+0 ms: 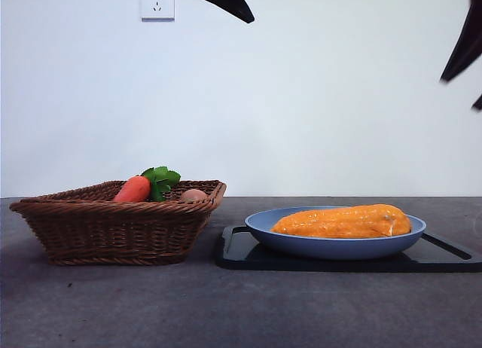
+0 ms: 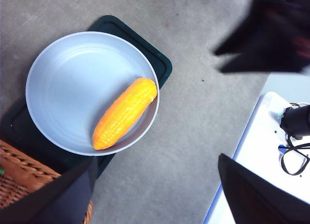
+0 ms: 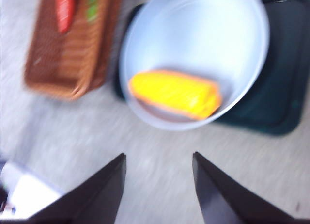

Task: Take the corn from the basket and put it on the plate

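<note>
On light-blue plate (image 1: 335, 246) atop black tray (image 1: 241, 251): corn (image 1: 343, 221) flat against near rim, basket (image 1: 113, 231) beside with carrot (image 1: 133, 189) left in, left gripper (image 2: 155, 195) and right gripper (image 3: 159, 187) high, jaws apart, empty, placement apparently complete.

A red-orange carrot (image 1: 133, 189) with green leaves (image 1: 161, 180) is lying beside a small round pinkish-tan item (image 1: 193, 195). A flat black tray (image 1: 242, 251) is sitting on the grey worktop (image 1: 226, 310). A white wall (image 1: 316, 99) is rising behind, carrying a white power socket (image 1: 157, 2). In the left wrist view, a white surface (image 2: 264, 136) with black cables (image 2: 293, 158) is showing beside the worktop.
</note>
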Tool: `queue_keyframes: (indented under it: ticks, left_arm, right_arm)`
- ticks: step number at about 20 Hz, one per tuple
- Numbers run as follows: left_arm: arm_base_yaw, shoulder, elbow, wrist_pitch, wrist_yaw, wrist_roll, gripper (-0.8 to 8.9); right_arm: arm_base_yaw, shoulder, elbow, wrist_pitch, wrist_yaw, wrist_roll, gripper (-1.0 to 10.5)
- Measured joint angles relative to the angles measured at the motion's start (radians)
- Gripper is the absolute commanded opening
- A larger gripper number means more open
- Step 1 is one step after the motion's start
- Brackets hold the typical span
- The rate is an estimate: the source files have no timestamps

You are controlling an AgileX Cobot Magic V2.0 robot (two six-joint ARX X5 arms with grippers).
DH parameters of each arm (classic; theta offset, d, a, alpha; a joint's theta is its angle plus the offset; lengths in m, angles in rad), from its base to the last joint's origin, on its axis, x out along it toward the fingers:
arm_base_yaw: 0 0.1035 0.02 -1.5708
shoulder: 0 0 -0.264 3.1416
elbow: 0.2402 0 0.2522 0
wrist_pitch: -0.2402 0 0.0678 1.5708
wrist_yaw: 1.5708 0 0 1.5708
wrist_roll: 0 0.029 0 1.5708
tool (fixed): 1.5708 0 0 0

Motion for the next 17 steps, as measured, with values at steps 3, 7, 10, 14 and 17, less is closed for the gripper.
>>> queue_keyframes:
  ticks: [3, 7, 10, 14, 17]
  left_arm:
    - [0.000, 0.000, 0.000, -0.032, 0.000, 0.000, 2.93]
    - [0.000, 0.000, 0.000, -0.079, 0.000, 0.000, 0.09]
    - [0.000, 0.000, 0.000, -0.081, 0.000, 0.000, 0.07]
    - [0.000, 0.000, 0.000, -0.071, 0.000, 0.000, 0.08]
    - [0.000, 0.000, 0.000, -0.041, 0.000, 0.000, 0.08]
  right_arm:
    - [0.033, -0.121, 0.000, -0.106, 0.001, -0.025, 1.1]
    - [0.069, -0.212, 0.000, -0.182, 0.002, -0.083, 0.0]
    - [0.076, -0.227, 0.000, -0.183, 0.002, -0.106, 0.0]
    - [0.076, -0.225, 0.000, -0.181, 0.001, -0.108, 0.0]
    - [0.075, -0.225, 0.000, -0.175, 0.001, -0.108, 0.0]
